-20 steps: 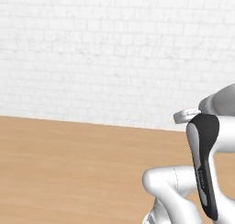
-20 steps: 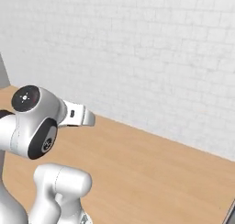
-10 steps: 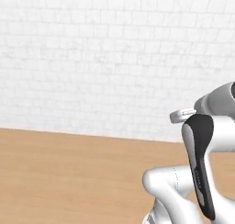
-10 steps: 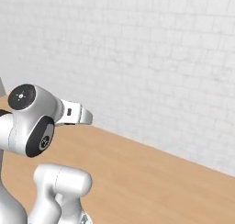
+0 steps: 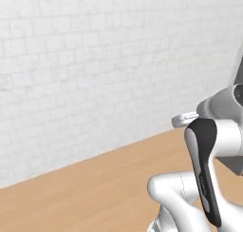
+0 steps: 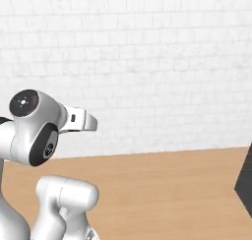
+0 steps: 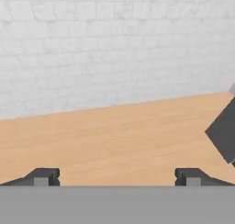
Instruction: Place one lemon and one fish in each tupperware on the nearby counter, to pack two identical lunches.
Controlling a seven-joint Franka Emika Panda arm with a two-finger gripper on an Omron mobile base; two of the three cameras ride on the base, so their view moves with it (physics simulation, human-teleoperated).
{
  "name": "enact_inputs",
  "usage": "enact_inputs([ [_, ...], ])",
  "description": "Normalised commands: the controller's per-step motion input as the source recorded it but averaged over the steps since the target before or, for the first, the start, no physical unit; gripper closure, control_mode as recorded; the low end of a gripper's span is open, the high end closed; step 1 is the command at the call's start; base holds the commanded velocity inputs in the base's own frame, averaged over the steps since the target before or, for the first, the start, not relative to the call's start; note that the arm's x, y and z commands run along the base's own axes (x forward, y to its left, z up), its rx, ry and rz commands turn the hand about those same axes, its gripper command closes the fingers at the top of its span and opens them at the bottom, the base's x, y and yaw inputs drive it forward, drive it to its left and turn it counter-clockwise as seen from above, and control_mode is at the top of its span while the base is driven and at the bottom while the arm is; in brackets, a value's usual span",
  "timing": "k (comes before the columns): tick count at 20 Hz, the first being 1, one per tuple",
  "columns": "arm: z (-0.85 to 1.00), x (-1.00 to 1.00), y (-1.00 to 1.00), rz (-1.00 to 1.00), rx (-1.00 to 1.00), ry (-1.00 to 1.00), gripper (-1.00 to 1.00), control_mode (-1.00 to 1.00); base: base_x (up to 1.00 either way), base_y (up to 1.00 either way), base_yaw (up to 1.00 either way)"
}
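Claw first: we see its two dark fingertips spread wide apart, with nothing between them and nothing held. Past the tips lies the floor, bare light wood running straight ahead of our claw and off to both sides. Beyond the floor's far edge stands a white brick wall. Ahead and to the claw's right, we see a dark slab over the wood; we cannot tell what it is.

A dark slab at my right is cut off by the edge; the floor runs past both sides.
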Motion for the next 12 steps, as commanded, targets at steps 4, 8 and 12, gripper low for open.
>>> enact_inputs([
  [4,0.0,0.0,0.0,0.0,0.0,0.0,-1.0,1.0,0.0,0.0,-1.0],
  [8,0.0,0.0,0.0,0.0,0.0,0.0,-1.0,1.0,0.0,0.0,-1.0],
  [12,0.0,0.0,0.0,0.0,0.0,0.0,-1.0,1.0,0.04,0.1,-0.99],
])
